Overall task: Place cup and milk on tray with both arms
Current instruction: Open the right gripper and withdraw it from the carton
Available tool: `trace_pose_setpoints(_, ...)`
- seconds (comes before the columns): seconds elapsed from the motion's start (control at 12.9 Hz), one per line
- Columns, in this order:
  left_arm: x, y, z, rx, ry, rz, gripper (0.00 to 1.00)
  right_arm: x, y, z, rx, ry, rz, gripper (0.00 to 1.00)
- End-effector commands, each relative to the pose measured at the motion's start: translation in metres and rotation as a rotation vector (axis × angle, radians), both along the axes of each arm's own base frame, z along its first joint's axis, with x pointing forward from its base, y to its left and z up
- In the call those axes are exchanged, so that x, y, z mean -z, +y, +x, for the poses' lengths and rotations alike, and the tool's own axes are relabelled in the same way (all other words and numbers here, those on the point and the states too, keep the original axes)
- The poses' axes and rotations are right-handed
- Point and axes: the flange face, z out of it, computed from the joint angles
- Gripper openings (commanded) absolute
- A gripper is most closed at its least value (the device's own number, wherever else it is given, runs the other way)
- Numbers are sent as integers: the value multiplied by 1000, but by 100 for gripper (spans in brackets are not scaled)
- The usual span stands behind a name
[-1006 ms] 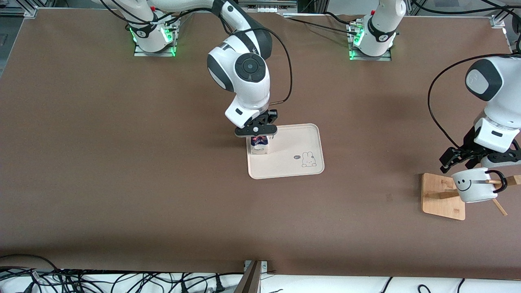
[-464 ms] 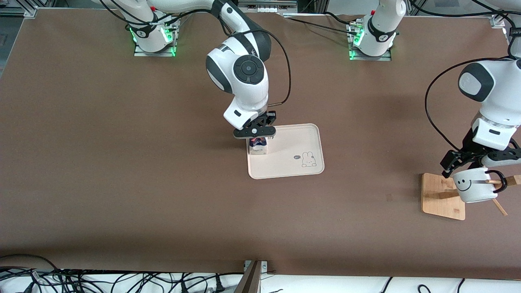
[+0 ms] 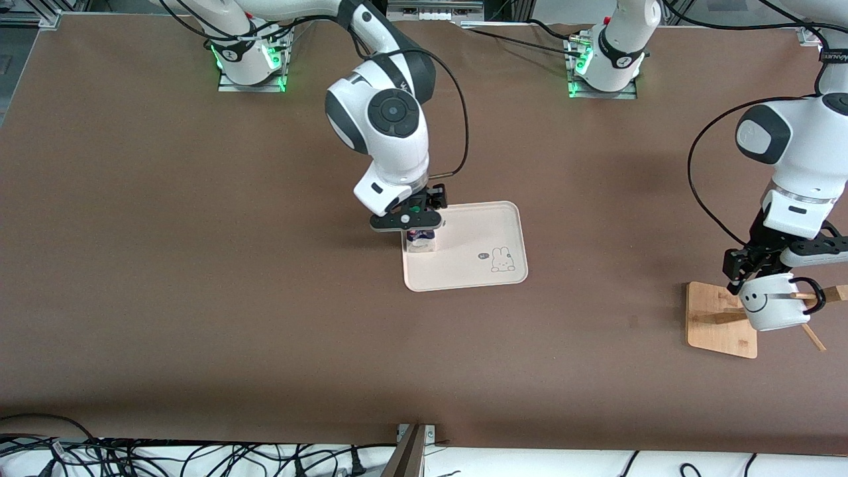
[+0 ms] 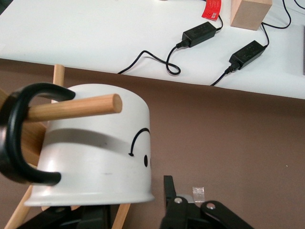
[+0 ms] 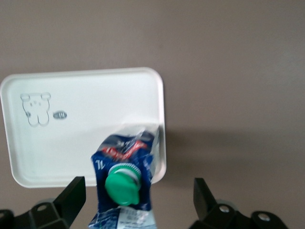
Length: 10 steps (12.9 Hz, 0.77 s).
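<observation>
The milk (image 3: 421, 241) stands upright on the tray (image 3: 477, 271), at the edge toward the right arm's end. My right gripper (image 3: 409, 224) is open just above it. In the right wrist view its jaws stand wide on either side of the milk (image 5: 125, 183), clear of it, with the tray (image 5: 81, 124) beneath. The cup (image 3: 770, 305) hangs by its handle on a peg of the wooden rack (image 3: 719, 319). My left gripper (image 3: 760, 268) is closing at the cup's rim. In the left wrist view one finger (image 4: 168, 191) shows beside the cup (image 4: 95, 152); the other is hidden under it.
The wooden rack stands near the left arm's end of the table, with pegs (image 4: 76, 107) sticking out through the cup's handle. Cables and power bricks (image 4: 200, 32) lie on the white surface past the table edge. Bare brown table lies between the tray and the rack.
My right gripper has lifted and drawn back from the milk, which stays on the tray. My left arm has swung in and brought its gripper closer over the cup's rim.
</observation>
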Motion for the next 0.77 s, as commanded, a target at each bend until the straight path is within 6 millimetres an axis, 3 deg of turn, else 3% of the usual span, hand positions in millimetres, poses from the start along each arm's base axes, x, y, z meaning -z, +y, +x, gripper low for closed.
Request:
trace_pose_setpoints(0.0,-5,1,5,12,-22,1,23,-53,-50,22,55,-2,19,100)
trace_pose_setpoints(0.31,-10,-2,8,25,-29,10,2,-127,-179,65,103,20,61,100)
trace_pose_setpoints(0.46,-12,-6,9,51,-28,22,0,-154,-254,75,111,74,110,100)
trace_pose_setpoints(0.7,-23,-25,10,81,-39,19,0,-188,-340,57,59,129,91,100)
